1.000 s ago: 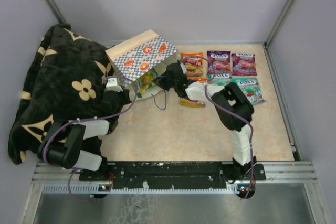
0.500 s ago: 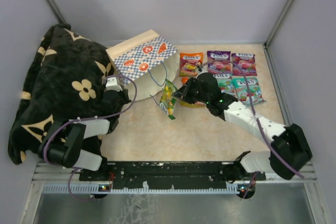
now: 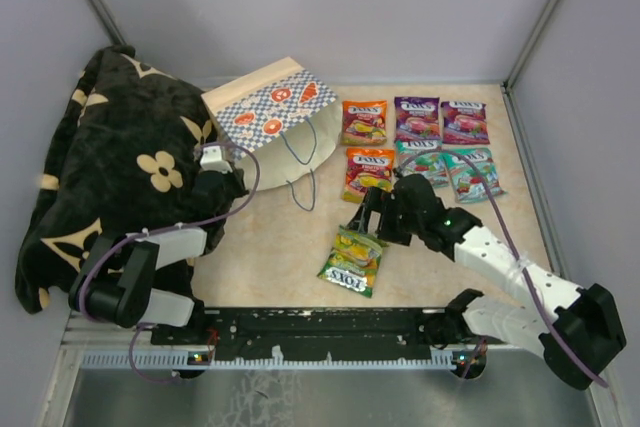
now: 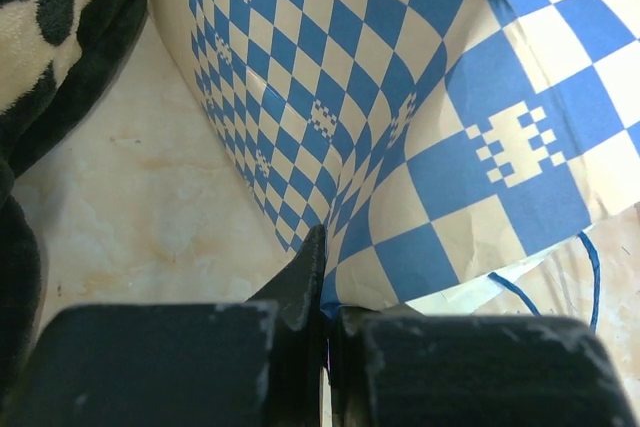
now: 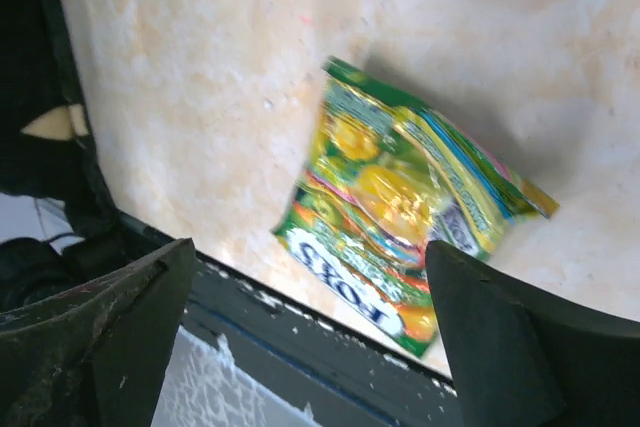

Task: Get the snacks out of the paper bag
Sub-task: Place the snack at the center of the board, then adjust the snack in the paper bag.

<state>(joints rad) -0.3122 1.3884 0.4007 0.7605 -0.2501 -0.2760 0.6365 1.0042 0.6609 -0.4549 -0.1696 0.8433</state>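
Left tool (image 4: 322, 282) clenches cream blue-checkered paper bag (image 3: 272, 115) by its rim, anchoring it; right tool (image 3: 374, 215), released, hovers over glossy green-yellow snack packet (image 3: 353, 259) at six o'clock on the surface (image 3: 270, 247).

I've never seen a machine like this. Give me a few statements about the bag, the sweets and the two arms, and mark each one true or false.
1. The green-yellow packet lies on the table, outside the paper bag. True.
2. The right tool is squeezing that packet. False: its jaws stand open, and the packet lies free beneath it.
3. The left tool is shut on the paper bag's edge. True.
4. The paper bag stands upright in the middle of the table. False: it lies on its side at the back left, beside the blanket.
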